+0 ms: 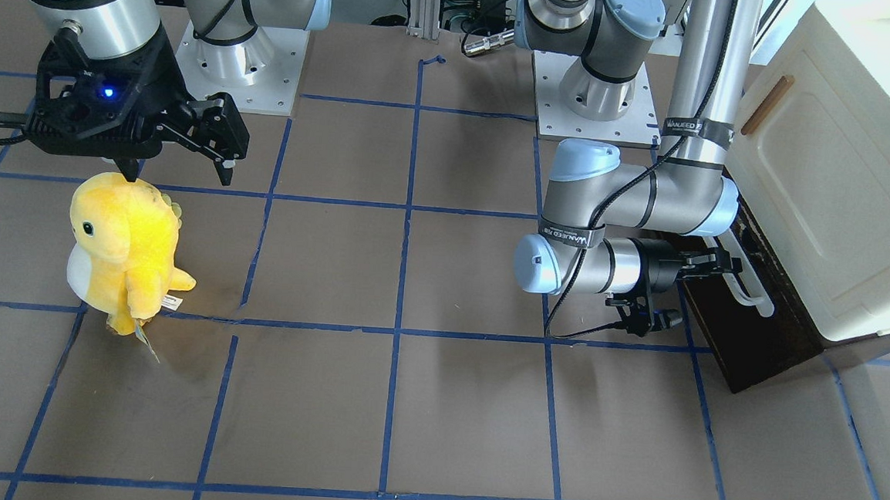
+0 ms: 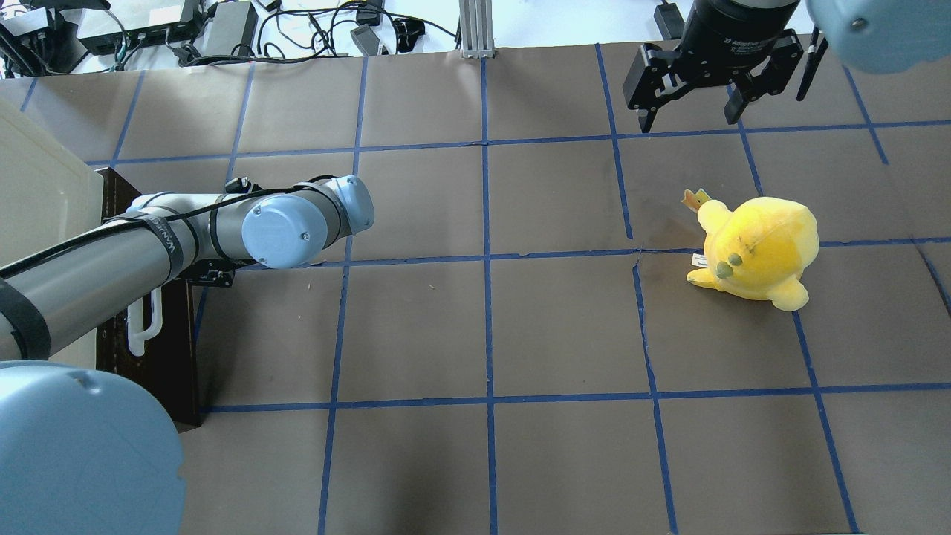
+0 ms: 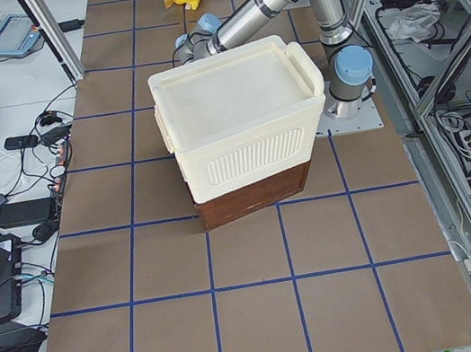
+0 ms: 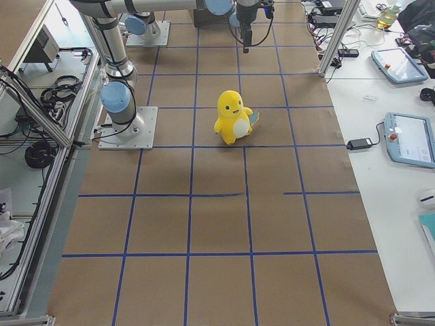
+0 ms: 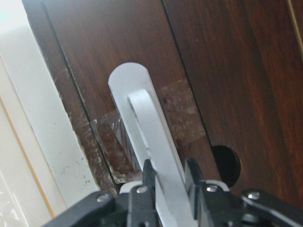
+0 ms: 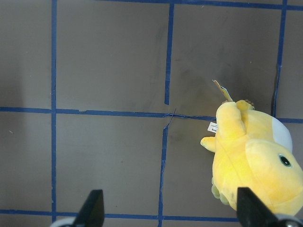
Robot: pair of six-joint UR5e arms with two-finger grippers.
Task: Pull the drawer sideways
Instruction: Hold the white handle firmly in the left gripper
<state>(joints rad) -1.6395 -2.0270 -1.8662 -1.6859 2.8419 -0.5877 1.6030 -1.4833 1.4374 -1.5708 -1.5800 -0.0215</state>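
The dark brown drawer front [image 1: 752, 338] sits under a cream cabinet [image 1: 827, 188], with its white bar handle [image 1: 753, 290] facing the table. My left gripper [image 1: 722, 264] is shut on that handle. In the left wrist view the handle [image 5: 147, 127] runs between the two black fingers of the gripper [image 5: 170, 172]. In the overhead view the drawer [image 2: 160, 357] and handle [image 2: 141, 331] show under the left arm, and the gripper is hidden. No pale drawer sides show. My right gripper [image 1: 179, 172] is open and empty, high over the far side [image 2: 689, 119].
A yellow plush toy [image 1: 124, 250] stands on the table below the right gripper and also shows in the right wrist view [image 6: 251, 161]. The cream cabinet door has a small wooden handle [image 1: 767, 105]. Blue tape lines grid the brown table.
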